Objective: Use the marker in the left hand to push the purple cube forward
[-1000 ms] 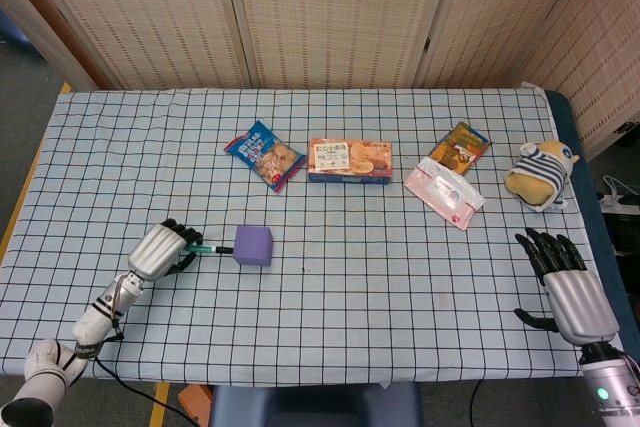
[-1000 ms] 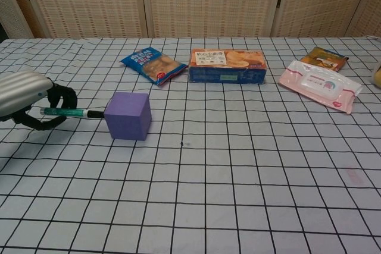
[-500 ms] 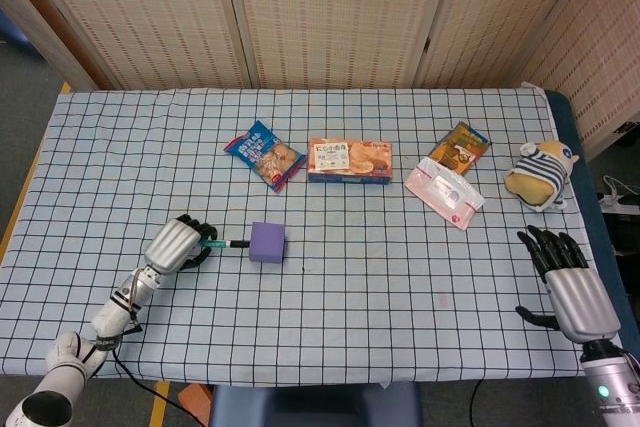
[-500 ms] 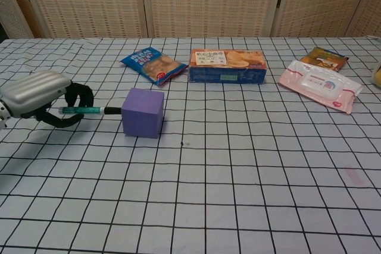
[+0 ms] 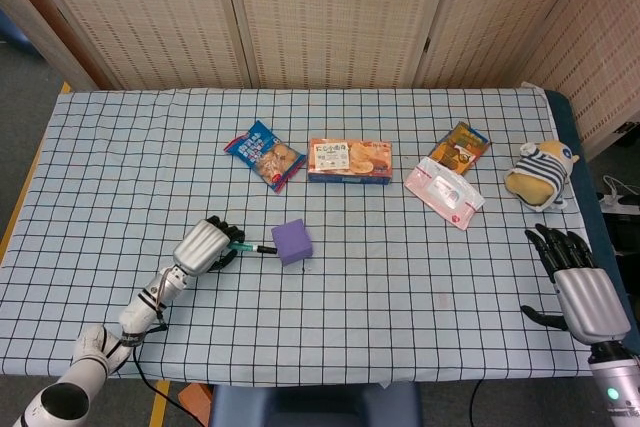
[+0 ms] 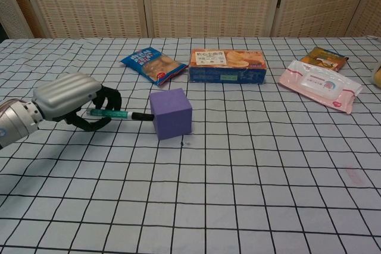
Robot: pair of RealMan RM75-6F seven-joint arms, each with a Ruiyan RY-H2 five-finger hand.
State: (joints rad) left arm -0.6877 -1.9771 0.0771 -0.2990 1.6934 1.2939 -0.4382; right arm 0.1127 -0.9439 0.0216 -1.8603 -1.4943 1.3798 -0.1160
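The purple cube [image 5: 292,242] [image 6: 171,113] sits on the checked tablecloth, slightly turned, left of the table's middle. My left hand [image 5: 206,245] [image 6: 74,101] grips a green marker [image 5: 251,247] [image 6: 115,113] that lies level, and its black tip touches the cube's left face. My right hand [image 5: 580,285] hovers over the table's right front edge with its fingers spread and nothing in it; the chest view does not show it.
Behind the cube lie a blue snack bag [image 5: 265,155] [image 6: 153,65], an orange biscuit box [image 5: 349,160] [image 6: 227,66], a pink wipes pack [image 5: 444,192] [image 6: 319,85] and a brown packet [image 5: 459,146] [image 6: 324,59]. A striped plush toy [image 5: 541,175] sits at the far right.
My left hand has moved to the right with the marker, and the cube has slid to the right ahead of the tip and turned a little. The right hand has barely shifted.
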